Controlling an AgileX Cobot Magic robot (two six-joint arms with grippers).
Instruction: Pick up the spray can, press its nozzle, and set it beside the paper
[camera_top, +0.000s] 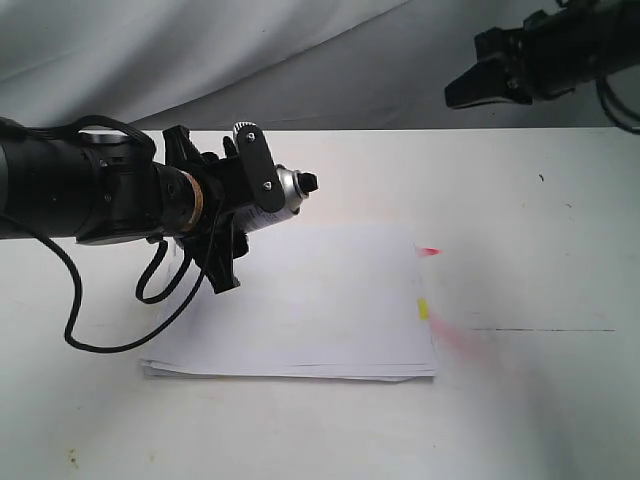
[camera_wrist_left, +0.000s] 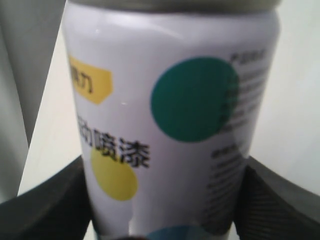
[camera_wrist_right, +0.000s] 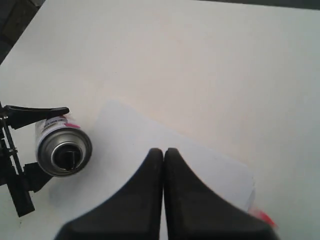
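Spray can (camera_top: 287, 190) aloft, near edge of paper (camera_top: 320, 305)

The spray can (camera_top: 287, 189) hangs sideways near the white paper (camera_top: 320, 310).

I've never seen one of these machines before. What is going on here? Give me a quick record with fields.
left gripper: closed on the spray can, holding it off the table
spray can: tipped sideways, near a corner of the paper
nozzle: nothing touches it
right gripper: shut, empty, raised apart from the can
paper: flat on the table, with tabs at one edge
pink smear: on the table beside the tabbed edge
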